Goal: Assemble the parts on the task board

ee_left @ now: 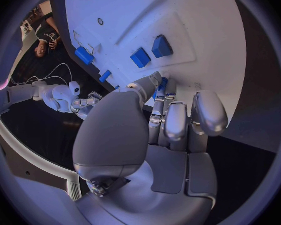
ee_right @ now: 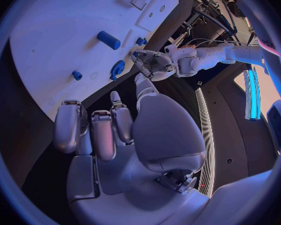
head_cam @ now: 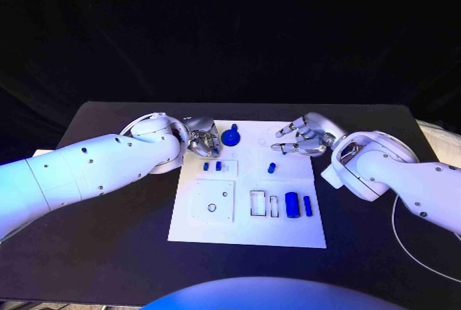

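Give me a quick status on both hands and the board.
Left hand holding a small blue part, right hand empty, fingers curled, at the task board's far end. Blue parts lie loose. Nothing blocking.

Dim blue-tinted scene, dark surroundings, sharp head view, fisheye-bent wrist views

Between your silver left hand (head_cam: pixel 202 142) and silver right hand (head_cam: pixel 300 139), bare white task board (head_cam: pixel 252 235) lies open, blocked by one upright blue knobbed part (head_cam: pixel 230 134) (beside the left fingers).

Head camera high above the task board (head_cam: pixel 248 220); wrist cameras close behind each hand, both facing that board.
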### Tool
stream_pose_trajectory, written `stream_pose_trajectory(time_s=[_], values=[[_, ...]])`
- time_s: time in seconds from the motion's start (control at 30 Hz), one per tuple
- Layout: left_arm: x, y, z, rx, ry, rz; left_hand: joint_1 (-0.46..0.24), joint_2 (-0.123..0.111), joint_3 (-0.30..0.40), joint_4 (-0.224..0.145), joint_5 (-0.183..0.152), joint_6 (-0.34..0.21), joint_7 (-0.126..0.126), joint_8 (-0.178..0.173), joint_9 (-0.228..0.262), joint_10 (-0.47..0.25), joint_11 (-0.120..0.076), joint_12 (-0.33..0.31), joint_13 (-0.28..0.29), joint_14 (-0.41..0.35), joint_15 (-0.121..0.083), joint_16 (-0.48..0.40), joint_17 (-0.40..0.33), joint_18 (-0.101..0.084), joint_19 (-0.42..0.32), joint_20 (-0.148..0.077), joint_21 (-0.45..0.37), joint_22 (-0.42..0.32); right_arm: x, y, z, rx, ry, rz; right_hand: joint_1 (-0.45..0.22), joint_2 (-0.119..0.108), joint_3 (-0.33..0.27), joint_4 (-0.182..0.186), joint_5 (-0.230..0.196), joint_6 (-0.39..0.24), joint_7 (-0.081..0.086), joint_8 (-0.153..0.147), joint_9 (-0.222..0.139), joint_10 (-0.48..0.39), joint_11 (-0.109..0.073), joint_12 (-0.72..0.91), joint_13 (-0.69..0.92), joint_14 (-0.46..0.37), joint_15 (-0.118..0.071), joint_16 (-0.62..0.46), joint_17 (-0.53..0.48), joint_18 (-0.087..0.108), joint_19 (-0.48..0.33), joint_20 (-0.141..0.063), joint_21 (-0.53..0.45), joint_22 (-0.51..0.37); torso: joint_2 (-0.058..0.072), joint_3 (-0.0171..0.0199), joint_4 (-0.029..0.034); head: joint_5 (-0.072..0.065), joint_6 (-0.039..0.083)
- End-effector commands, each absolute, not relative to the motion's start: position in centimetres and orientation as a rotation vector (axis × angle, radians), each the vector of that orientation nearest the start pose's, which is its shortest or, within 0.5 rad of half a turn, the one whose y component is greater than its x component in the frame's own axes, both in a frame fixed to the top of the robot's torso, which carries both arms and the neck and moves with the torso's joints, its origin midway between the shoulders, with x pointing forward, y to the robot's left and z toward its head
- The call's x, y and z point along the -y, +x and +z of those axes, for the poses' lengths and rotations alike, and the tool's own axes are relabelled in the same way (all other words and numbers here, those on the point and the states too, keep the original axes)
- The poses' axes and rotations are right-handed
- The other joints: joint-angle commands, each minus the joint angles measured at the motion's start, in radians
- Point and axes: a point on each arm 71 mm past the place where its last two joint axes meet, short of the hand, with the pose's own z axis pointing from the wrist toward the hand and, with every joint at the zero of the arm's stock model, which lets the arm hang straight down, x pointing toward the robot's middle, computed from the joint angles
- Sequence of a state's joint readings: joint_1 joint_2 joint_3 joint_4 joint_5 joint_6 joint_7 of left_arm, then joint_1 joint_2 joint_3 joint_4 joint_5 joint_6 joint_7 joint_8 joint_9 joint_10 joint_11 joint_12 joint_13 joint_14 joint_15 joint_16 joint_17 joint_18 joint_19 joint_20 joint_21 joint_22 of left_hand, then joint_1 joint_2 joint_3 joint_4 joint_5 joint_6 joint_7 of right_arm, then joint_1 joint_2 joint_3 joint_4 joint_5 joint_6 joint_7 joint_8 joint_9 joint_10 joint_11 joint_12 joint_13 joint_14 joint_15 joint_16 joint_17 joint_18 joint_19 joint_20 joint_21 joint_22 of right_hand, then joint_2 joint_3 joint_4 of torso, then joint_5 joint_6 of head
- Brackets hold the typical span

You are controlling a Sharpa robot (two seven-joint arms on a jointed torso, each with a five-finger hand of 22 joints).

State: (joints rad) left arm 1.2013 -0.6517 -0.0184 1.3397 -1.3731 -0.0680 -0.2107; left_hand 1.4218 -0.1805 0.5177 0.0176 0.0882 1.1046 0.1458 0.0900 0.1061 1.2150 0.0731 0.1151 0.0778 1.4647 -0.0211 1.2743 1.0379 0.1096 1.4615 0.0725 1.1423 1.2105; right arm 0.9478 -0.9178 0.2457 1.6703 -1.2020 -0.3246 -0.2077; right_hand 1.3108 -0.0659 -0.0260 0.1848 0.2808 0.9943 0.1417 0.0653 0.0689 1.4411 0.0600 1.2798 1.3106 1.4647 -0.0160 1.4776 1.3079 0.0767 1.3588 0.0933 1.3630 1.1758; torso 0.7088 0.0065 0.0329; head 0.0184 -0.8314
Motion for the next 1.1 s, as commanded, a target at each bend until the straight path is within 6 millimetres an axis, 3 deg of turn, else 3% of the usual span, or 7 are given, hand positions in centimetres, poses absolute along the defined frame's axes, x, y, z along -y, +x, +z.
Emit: stream_pose_trajectory(time_s=[0.03, 0.17, 0.83, 0.9, 0.97, 1.03, 1.1], values=[[-15.6, 51.5, -21.0, -1.960, 0.130, -0.579, -0.014, -0.008, 0.000, -0.005, -0.005, -0.028, 0.006, -0.018, -0.009, -0.024, 0.008, -0.019, -0.006, 0.017, 0.011, -0.001, -0.007, -0.018, -0.002, 0.009, -0.003, -0.003, 21.0, 45.5, -19.0, -1.735, 0.306, 0.828, 0.003, 0.009, 0.000, 0.007, 0.005, 0.006, -0.001, 0.004, 0.002, -0.003, -0.006, 0.003, 0.060, 0.064, -0.003, -0.005, 0.083, 0.007, -0.004, -0.005, -0.005, 0.000, 0.001, 0.0000, -0.0006, 0.000, 0.000], [-15.7, 51.5, -21.0, -1.957, 0.119, -0.580, -0.027, -0.025, -0.001, -0.003, -0.005, -0.069, 0.014, -0.029, -0.025, -0.063, 0.021, -0.044, -0.012, 0.014, 0.021, -0.003, -0.018, -0.014, -0.008, 0.018, -0.022, -0.016, 21.1, 45.5, -19.0, -1.734, 0.307, 0.827, 0.003, 0.010, -0.001, 0.007, 0.006, 0.006, -0.001, 0.004, 0.002, -0.004, -0.006, 0.000, 0.058, 0.064, -0.003, -0.007, 0.080, 0.008, -0.005, -0.005, -0.007, -0.003, 0.000, 0.0001, -0.0005, 0.000, 0.001], [-17.1, 51.5, -21.0, -1.974, 0.061, -0.587, -0.036, -0.033, -0.009, 0.000, -0.006, -0.082, 0.019, -0.027, -0.032, -0.083, 0.027, -0.050, -0.012, 0.012, 0.026, -0.004, -0.029, -0.012, -0.012, 0.024, -0.032, -0.023, 21.4, 45.8, -19.1, -1.722, 0.317, 0.818, 0.006, 0.010, -0.003, 0.009, 0.008, 0.008, -0.001, 0.004, 0.002, -0.020, -0.006, -0.030, 0.037, 0.058, -0.004, -0.021, 0.057, 0.014, -0.022, -0.005, -0.025, -0.034, -0.001, 0.0001, -0.0006, -0.002, 0.006], [-17.6, 51.4, -20.8, -1.983, 0.027, -0.613, -0.036, -0.035, -0.011, -0.001, -0.006, -0.086, 0.017, -0.028, -0.034, -0.087, 0.027, -0.050, -0.012, 0.011, 0.026, -0.004, -0.031, -0.010, -0.014, 0.025, -0.040, -0.029, 21.7, 45.9, -19.1, -1.710, 0.326, 0.817, 0.018, 0.013, -0.006, 0.012, 0.011, 0.013, -0.003, 0.006, 0.003, -0.103, -0.009, -0.187, -0.071, 0.030, -0.006, -0.090, -0.043, 0.036, -0.086, -0.007, -0.095, -0.144, -0.002, 0.0002, -0.0004, -0.002, 0.008], [-18.3, 51.4, -20.5, -1.992, -0.035, -0.652, -0.037, -0.038, -0.017, -0.001, -0.006, -0.097, 0.013, -0.028, -0.038, -0.097, 0.025, -0.050, -0.012, 0.011, 0.026, -0.002, -0.030, -0.005, -0.020, 0.027, -0.058, -0.043, 22.0, 46.1, -19.0, -1.692, 0.335, 0.815, 0.046, 0.019, 0.000, 0.016, 0.013, 0.018, -0.005, 0.009, 0.003, -0.294, -0.011, -0.555, -0.333, -0.005, -0.010, -0.194, -0.174, 0.062, -0.160, -0.010, -0.194, -0.283, -0.002, 0.0008, 0.0001, -0.002, 0.010], [-19.0, 51.5, -20.2, -1.987, -0.089, -0.683, -0.037, -0.039, -0.020, -0.002, -0.005, -0.103, 0.012, -0.028, -0.039, -0.102, 0.024, -0.051, -0.012, 0.010, 0.025, -0.001, -0.030, -0.005, -0.021, 0.027, -0.061, -0.045, 22.2, 46.2, -19.1, -1.682, 0.337, 0.812, 0.075, 0.018, 0.010, 0.023, 0.011, 0.021, -0.007, 0.010, 0.002, -0.315, -0.010, -0.704, -0.476, -0.003, -0.009, -0.237, -0.212, 0.064, -0.167, -0.011, -0.237, -0.329, -0.002, 0.0008, 0.0008, -0.003, 0.012], [-19.7, 51.5, -19.7, -1.959, -0.143, -0.713, -0.034, -0.035, -0.019, -0.002, -0.004, -0.104, 0.013, -0.027, -0.039, -0.105, 0.025, -0.050, -0.012, 0.010, 0.025, -0.001, -0.032, -0.006, -0.020, 0.027, -0.057, -0.040, 22.5, 46.4, -19.1, -1.678, 0.332, 0.806, 0.118, 0.019, 0.033, 0.019, 0.004, 0.026, 0.003, 0.011, 0.003, -0.372, -0.002, -0.824, -0.582, 0.000, -0.006, -0.257, -0.230, 0.067, -0.160, -0.012, -0.249, -0.340, -0.003, 0.0003, 0.0014, -0.002, 0.015]])
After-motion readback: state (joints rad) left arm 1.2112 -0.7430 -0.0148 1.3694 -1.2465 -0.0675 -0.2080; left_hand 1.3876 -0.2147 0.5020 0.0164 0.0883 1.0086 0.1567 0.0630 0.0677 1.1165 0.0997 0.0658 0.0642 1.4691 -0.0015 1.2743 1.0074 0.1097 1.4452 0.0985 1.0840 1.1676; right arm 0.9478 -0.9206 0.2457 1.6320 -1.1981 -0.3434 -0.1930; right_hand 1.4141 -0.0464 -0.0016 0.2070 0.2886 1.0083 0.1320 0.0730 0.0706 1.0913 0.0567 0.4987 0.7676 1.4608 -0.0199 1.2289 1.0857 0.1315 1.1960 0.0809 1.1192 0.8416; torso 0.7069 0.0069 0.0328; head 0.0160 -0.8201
